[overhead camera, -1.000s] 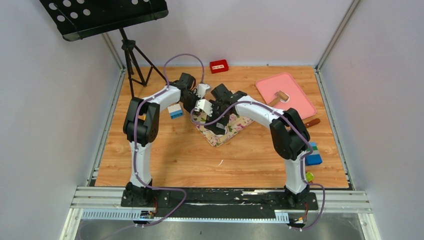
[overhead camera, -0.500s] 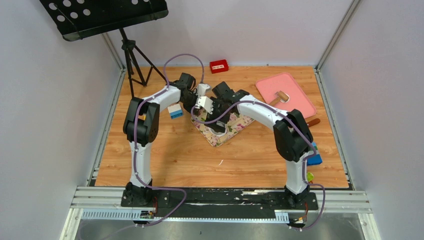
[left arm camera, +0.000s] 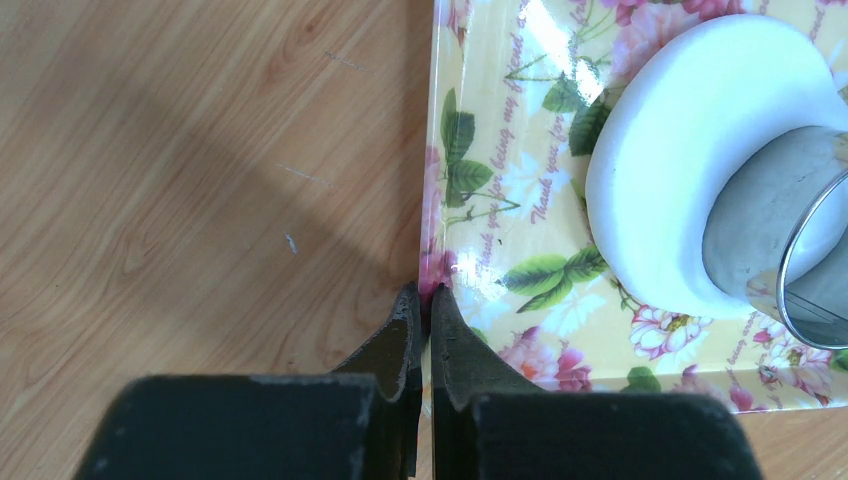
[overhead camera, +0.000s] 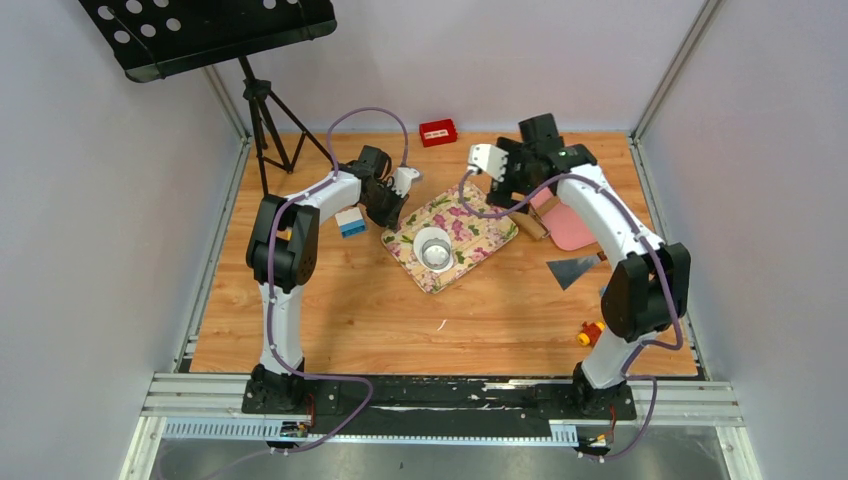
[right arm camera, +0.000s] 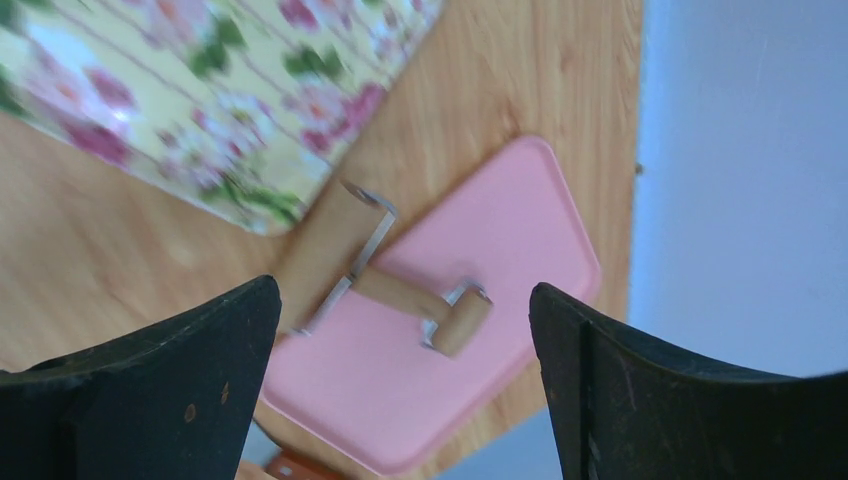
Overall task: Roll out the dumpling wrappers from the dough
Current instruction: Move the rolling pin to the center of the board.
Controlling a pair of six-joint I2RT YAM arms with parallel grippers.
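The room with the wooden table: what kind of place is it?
Probably a robot test booth, not a real kitchen: plain walls box in the table, two robot arms are bolted to its near edge, and dough sits on a flowered tray under a ring cutter.

Cut off and covered
Ring cutter [left arm camera: 762, 222] leaves the right edge, covering part of the dough [left arm camera: 660, 170].

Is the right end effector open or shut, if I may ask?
Open: the right end effector shows its fingers wide apart, holding nothing.
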